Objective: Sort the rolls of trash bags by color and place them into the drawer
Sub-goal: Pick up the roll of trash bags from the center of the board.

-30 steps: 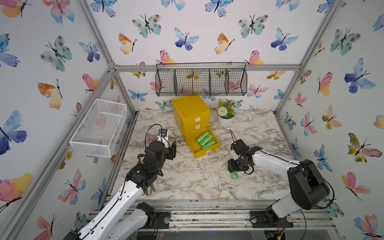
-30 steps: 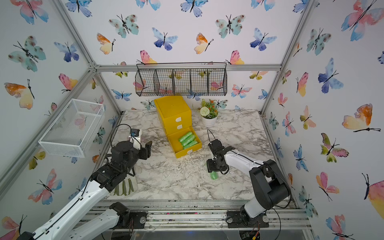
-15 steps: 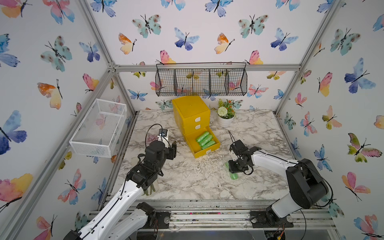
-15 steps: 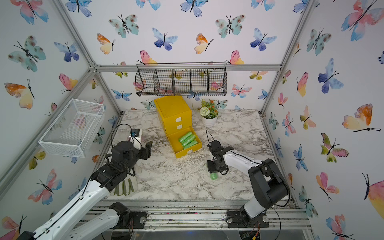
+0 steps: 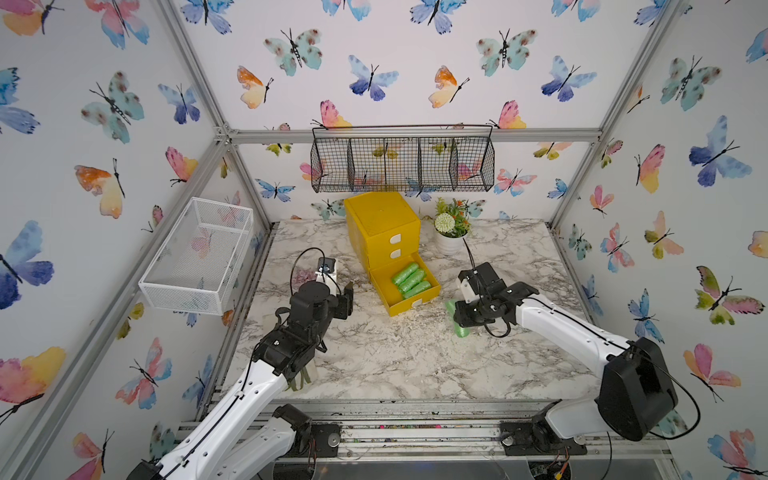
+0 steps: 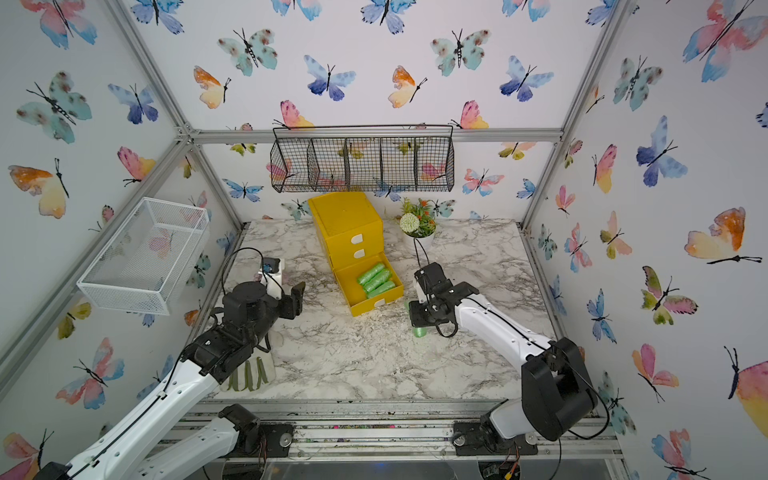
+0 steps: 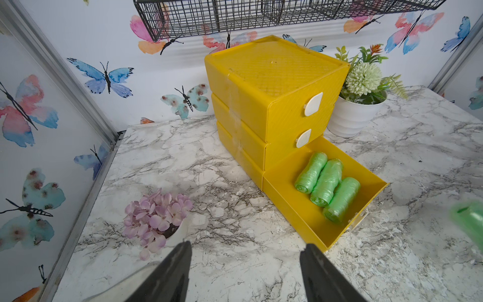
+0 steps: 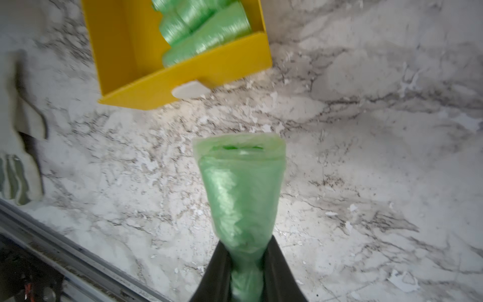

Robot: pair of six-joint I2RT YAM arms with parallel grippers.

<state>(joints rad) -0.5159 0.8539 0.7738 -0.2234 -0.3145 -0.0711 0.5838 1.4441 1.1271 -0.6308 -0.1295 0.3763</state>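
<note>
Since a second ago the right gripper (image 8: 245,255) has pinched shut on one end of the loose green roll (image 8: 240,188) and drawn slightly nearer the chest, while the left arm has stayed put. Nearest the front edge of the marble table (image 5: 395,365), a striped cloth (image 6: 249,374) lies partly under the left arm. Beyond it the left gripper (image 7: 245,248) hovers over the marble with its jaws spread and nothing between them, and a flower cluster (image 7: 156,217) sits just ahead of it. The held roll juts forward from the right jaws, near the front corner of the bottom drawer (image 7: 287,198), which is pulled out. Three green rolls (image 5: 409,279) lie inside it, side by side. The yellow chest (image 5: 382,224) has its two upper drawers shut. A potted plant (image 5: 451,232) stands beside it, and a black wire basket (image 5: 403,164) hangs on the back wall.
</note>
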